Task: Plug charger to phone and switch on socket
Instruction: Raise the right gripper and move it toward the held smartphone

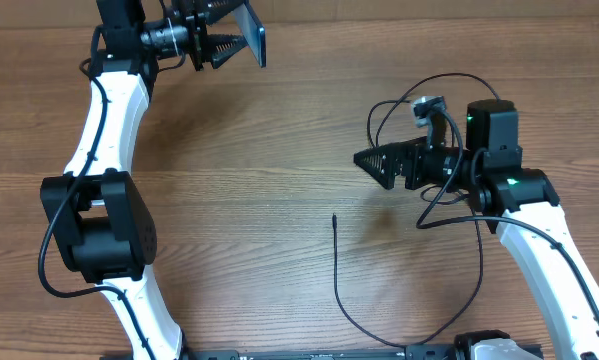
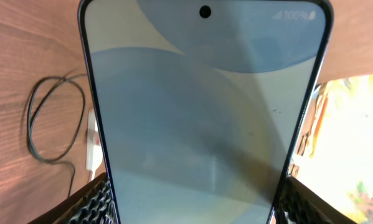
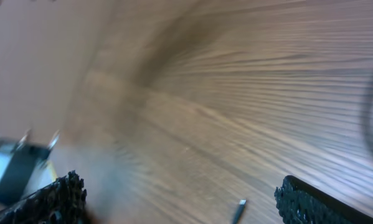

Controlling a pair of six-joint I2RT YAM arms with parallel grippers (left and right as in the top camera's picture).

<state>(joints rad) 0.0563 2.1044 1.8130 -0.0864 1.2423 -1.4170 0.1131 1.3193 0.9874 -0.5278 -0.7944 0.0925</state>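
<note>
My left gripper [image 1: 229,45] is at the far left of the table, raised, and shut on the phone [image 1: 253,44]. In the left wrist view the phone [image 2: 198,112] fills the frame with its light blue lit screen, clamped between both fingers [image 2: 192,214]. The charger [image 1: 344,300] lies on the table as a thin black cable, its small free plug [image 1: 334,217] in the middle. My right gripper [image 1: 366,162] is open and empty above and to the right of that plug. The plug tip [image 3: 238,211] shows between its fingers [image 3: 186,208]. A white object cut off at the bottom edge [image 1: 494,348], where the cable runs, may be the socket; no switches show.
The table [image 1: 279,150] is wood-grained. A loop of black wire [image 1: 399,100] lies by the right arm's wrist, also in the left wrist view [image 2: 46,118] beside a small white piece with a red mark [image 2: 93,146]. The right wrist view is blurred.
</note>
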